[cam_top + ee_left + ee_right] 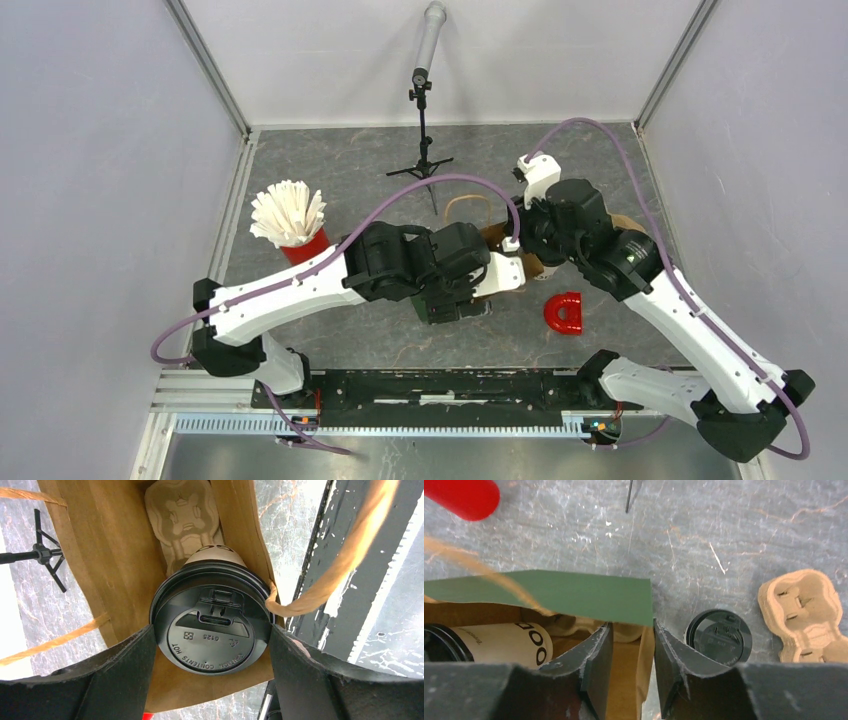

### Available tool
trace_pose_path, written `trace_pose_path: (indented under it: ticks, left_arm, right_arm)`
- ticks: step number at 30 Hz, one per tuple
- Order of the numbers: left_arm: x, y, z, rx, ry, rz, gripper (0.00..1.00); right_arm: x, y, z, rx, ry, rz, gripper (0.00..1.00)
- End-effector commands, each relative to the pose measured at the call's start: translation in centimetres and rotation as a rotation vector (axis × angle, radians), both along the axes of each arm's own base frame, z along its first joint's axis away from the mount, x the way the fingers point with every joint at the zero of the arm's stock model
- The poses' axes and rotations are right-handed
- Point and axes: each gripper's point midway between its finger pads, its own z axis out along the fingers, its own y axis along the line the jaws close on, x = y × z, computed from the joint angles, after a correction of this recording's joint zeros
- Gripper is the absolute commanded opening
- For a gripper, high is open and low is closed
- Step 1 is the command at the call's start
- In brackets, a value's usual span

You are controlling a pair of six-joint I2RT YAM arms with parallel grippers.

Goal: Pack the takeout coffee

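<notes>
The takeout coffee [210, 645], a cream cup under a black lid, hangs inside the open paper bag [115, 555]. My left gripper [211, 629] is shut on it, one finger against each side of the lid. A brown cup carrier [182, 510] lies at the bag's bottom beneath the cup. In the right wrist view the same cup [499, 642] shows inside the bag, behind the green outer wall [549, 597]. My right gripper [632, 625] is closing and straddles the bag's corner edge, with the brown paper between its fingers. From above, both arms hide most of the bag [495, 240].
A second black-lidded cup [719, 640] stands on the table beside the bag, with another brown carrier [804, 615] to its right. A red cup of white sticks [290, 225] stands at the left. A red U-shaped piece [564, 314] and a small tripod [422, 150] are nearby.
</notes>
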Motion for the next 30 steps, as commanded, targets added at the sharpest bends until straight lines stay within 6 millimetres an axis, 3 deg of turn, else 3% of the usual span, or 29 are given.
trace_pose_path:
  ticks: [1, 10, 16, 20, 25, 30]
  left_arm:
    - [0.2, 0.4, 1.3, -0.036, -0.069, -0.046, 0.64]
    - [2.9, 0.6, 2.0, -0.025, -0.230, -0.048, 0.63]
    - [5.9, 0.7, 4.1, -0.057, -0.312, -0.020, 0.63]
    - [7.0, 1.0, 4.6, -0.049, -0.326, -0.021, 0.63]
    - [6.7, 1.5, 3.7, -0.028, -0.299, -0.013, 0.64]
    - [6.0, 2.1, 2.3, 0.001, -0.258, -0.017, 0.63]
  right_arm:
    - [-0.5, 0.0, 0.9, 0.006, 0.018, 0.015, 0.36]
    - [1.3, 0.5, 1.8, 0.104, -0.026, -0.083, 0.01]
    - [2.5, 2.0, 2.7, 0.231, -0.104, -0.088, 0.00]
    - [3.1, 1.4, 3.4, 0.239, -0.128, -0.131, 0.00]
    - [1.8, 0.7, 1.8, 0.325, -0.092, -0.180, 0.00]
    - [0.1, 0.5, -0.6, 0.304, -0.052, -0.130, 0.03]
